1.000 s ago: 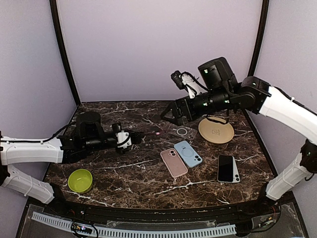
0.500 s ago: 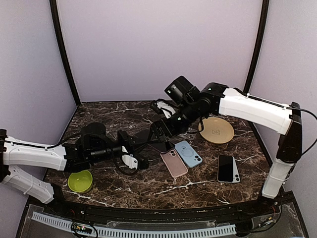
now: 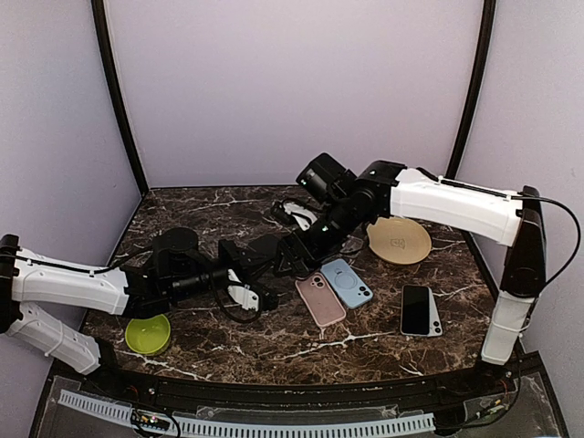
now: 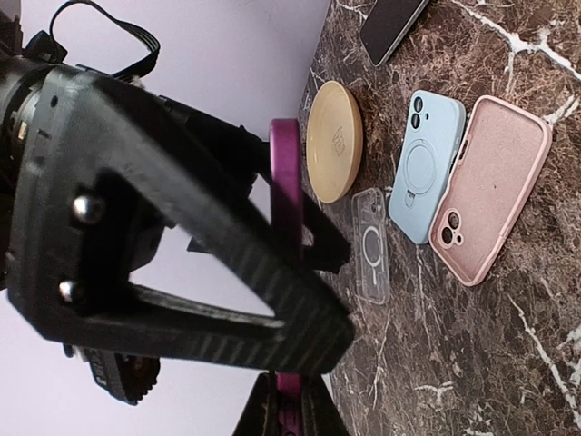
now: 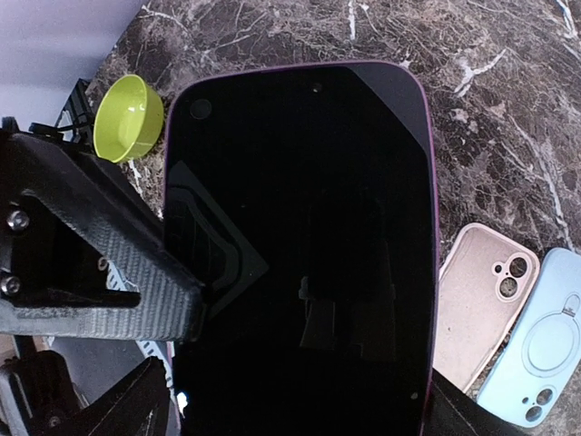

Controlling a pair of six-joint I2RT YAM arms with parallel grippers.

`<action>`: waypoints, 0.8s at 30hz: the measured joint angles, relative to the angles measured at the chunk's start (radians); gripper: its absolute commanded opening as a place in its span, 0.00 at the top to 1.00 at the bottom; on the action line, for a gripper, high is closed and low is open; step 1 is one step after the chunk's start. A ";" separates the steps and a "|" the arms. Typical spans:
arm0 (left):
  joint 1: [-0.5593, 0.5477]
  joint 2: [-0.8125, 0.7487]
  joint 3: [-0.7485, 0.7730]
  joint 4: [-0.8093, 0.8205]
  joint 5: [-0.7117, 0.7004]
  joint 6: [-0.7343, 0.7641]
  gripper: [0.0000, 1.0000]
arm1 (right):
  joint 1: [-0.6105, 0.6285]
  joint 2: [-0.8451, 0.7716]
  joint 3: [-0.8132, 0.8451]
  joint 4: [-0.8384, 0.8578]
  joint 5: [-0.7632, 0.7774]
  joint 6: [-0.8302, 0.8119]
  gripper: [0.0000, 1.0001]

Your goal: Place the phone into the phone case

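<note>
My left gripper [image 3: 254,266] [image 4: 289,400] is shut on a purple phone [image 3: 263,250] and holds it above the table, left of the cases. The phone shows edge-on in the left wrist view [image 4: 284,182] and fills the right wrist view with its black screen [image 5: 300,254]. My right gripper [image 3: 287,254] [image 5: 300,409] stands open, a finger on either long edge of the phone and a thin gap at one side. Three empty cases lie on the marble: pink [image 3: 320,298] [image 4: 495,186] [image 5: 481,291], blue [image 3: 347,282] [image 4: 427,163], and clear [image 4: 370,245].
A second phone [image 3: 421,310] with a dark screen lies at the right. A tan round disc [image 3: 399,241] sits behind the cases. A green bowl [image 3: 148,332] [image 5: 127,113] stands at the near left, under the left arm. Purple walls close in the table.
The right arm has swung down and left onto the phone, and its jaws have narrowed slightly. The left arm has kept the phone in about the same place.
</note>
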 measured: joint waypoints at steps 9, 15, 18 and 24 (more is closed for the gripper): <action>0.000 0.003 -0.002 0.004 -0.010 0.004 1.00 | 0.002 0.014 -0.002 0.001 0.051 -0.006 0.54; -0.001 0.006 -0.005 0.012 -0.015 -0.009 0.63 | 0.009 -0.012 -0.052 0.055 0.079 0.005 0.70; -0.002 0.006 -0.006 0.039 -0.027 -0.060 0.48 | 0.005 -0.039 -0.105 0.082 0.150 0.020 0.74; -0.005 -0.004 0.024 0.026 -0.083 -0.319 0.31 | -0.013 -0.137 -0.300 0.171 0.296 0.066 0.79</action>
